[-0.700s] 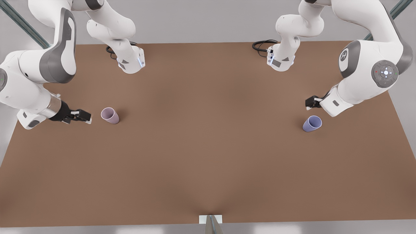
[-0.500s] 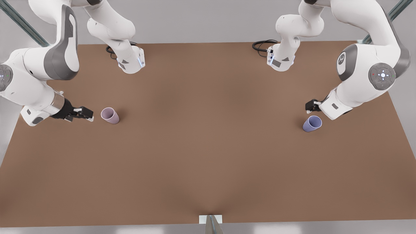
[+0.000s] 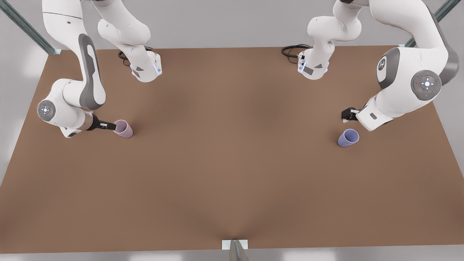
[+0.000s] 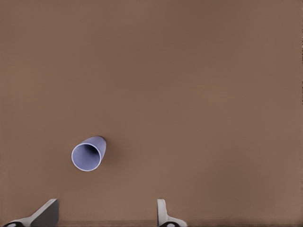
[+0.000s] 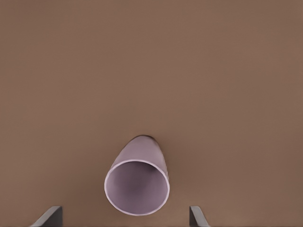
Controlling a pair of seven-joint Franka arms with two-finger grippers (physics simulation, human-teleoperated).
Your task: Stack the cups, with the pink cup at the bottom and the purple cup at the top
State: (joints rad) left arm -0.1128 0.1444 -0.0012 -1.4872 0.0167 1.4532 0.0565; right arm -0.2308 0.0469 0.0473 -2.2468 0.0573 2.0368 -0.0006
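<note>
Two cups stand upright and well apart on my brown table (image 3: 232, 163): the pink cup (image 3: 123, 129) at the front view's left, with my right gripper (image 3: 108, 126) spread wide just beside its rim, and the purple cup (image 3: 348, 137) at the front view's right, near my left gripper (image 3: 347, 115), also spread and empty. I judge the pink cup could be knocked over if my right fingers (image 5: 49, 216) clip its rim while closing in. Nothing lies between the cups, only bare tabletop.

A plain brown tabletop (image 3: 232, 163) carries the pink cup (image 3: 123, 129) near one side edge and the purple cup (image 3: 348, 138) near the opposite edge.
</note>
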